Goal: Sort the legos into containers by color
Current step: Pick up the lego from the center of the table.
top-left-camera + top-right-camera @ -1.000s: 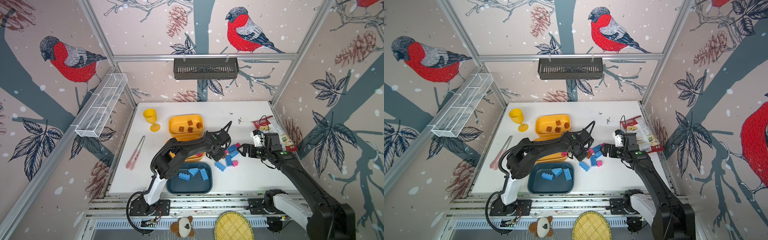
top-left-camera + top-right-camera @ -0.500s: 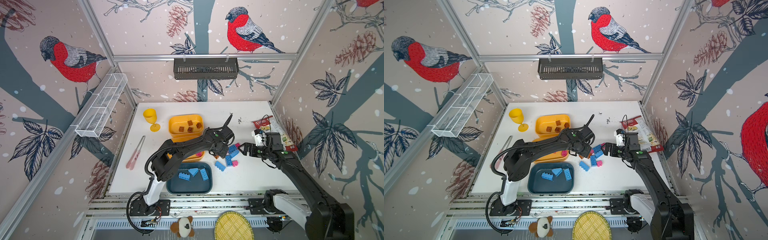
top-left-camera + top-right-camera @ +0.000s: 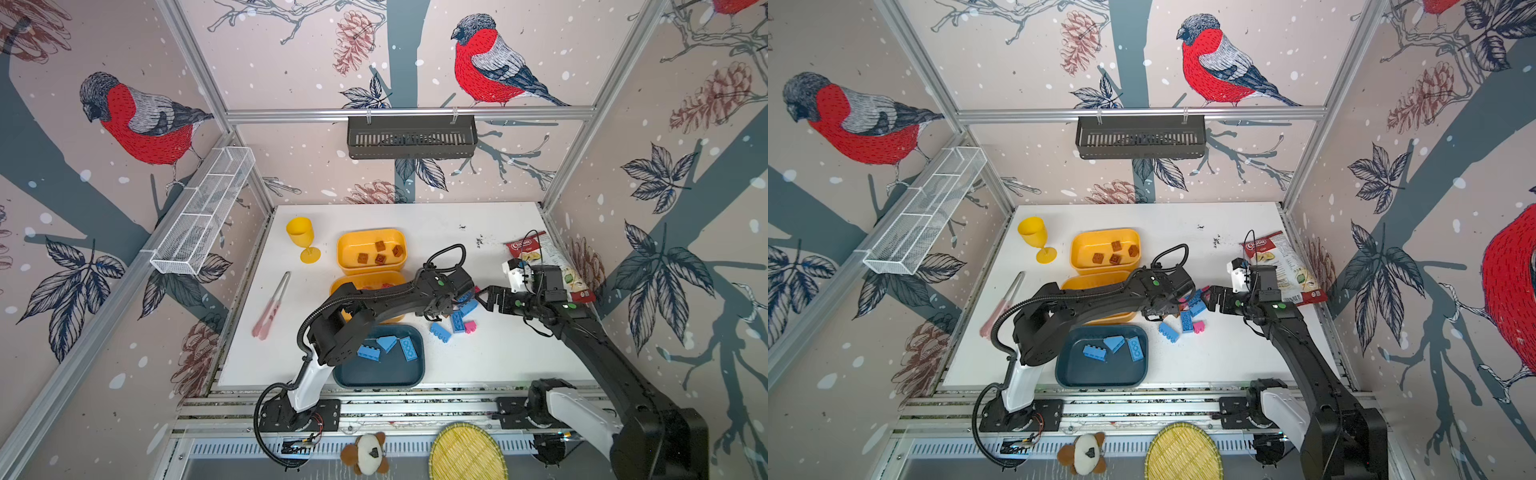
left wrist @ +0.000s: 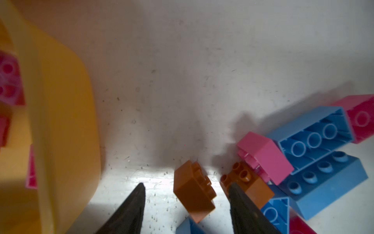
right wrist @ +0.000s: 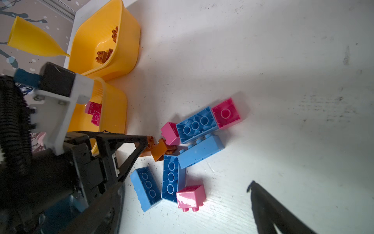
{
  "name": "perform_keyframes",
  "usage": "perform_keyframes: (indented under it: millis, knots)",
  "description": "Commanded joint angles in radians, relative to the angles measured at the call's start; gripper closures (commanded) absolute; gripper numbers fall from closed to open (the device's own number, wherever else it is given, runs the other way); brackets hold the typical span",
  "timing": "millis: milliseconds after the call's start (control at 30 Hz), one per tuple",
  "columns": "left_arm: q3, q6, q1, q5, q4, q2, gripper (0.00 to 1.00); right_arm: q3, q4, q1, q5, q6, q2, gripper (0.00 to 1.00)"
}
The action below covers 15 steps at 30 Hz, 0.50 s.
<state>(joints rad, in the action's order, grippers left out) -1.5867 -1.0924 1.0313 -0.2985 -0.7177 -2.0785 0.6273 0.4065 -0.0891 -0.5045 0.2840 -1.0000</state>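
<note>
Left gripper [image 4: 186, 184] spread open astride a brown brick [image 4: 193, 192], not gripping it, right gripper [image 3: 484, 298] released, empty, just right of the legos [image 3: 457, 322]

Middle yellow tray [image 3: 345, 284] partly hidden under the left arm [image 3: 374, 301] in both top views — its pink bricks [image 4: 8, 81] blurred, a blue brick [image 4: 186, 227] cropped, in the left wrist view

Between the spread fingers of our left claw [image 4: 187, 184] lies a small brown studded plastic brick [image 4: 193, 190], with bare white tabletop [image 4: 172, 81] beside one finger and ahead of the claw. Hard by the other finger sits a second brown brick [image 4: 255, 188], then a pink brick [image 4: 265, 158] and long blue bricks [image 4: 323, 176] packed together (too tight for a finger). A rounded yellow-orange plastic tray [image 4: 66, 121] walls the claw's freer side.
</note>
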Motion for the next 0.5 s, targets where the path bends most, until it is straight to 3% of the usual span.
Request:
perform_keyframes:
  millis: [0, 467]
  knots:
    - [0.018, -0.153, 0.007, -0.030, 0.031, 0.002, 0.39, -0.007, -0.026, 0.001, -0.019, 0.003, 0.017, 0.01]
    - [0.013, -0.164, 0.023, 0.005, 0.056, -0.063, 0.61, -0.010, -0.025, -0.015, -0.030, 0.002, 0.029, 0.01]
